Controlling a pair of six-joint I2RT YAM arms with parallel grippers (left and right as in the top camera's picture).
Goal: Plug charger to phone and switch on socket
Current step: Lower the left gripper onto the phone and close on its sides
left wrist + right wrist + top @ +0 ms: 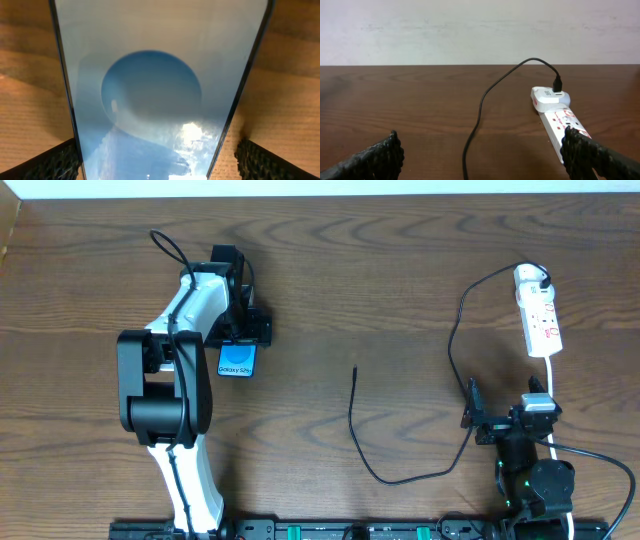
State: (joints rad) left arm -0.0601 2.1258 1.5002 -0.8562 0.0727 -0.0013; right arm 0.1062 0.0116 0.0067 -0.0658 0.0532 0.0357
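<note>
The phone (237, 360) lies on the table at the left, its "Galaxy S25+" end showing below my left gripper (243, 330). In the left wrist view its blue-and-white screen (150, 75) fills the frame. My left gripper (160, 162) is open, with one finger on each side of the phone. The charger cable (352, 415) has its free tip at mid-table and loops round to its plug in the socket (540, 315), the white power strip at the far right. My right gripper (505, 398) is open and empty at the front right. Cable (480, 110) and socket (560, 117) lie ahead of it (480, 155).
The strip's thick white cord (552, 380) runs toward the right arm's base. The table's far edge meets a pale wall (470, 30). The black cable's loop (400, 478) lies across the front middle of the wooden table.
</note>
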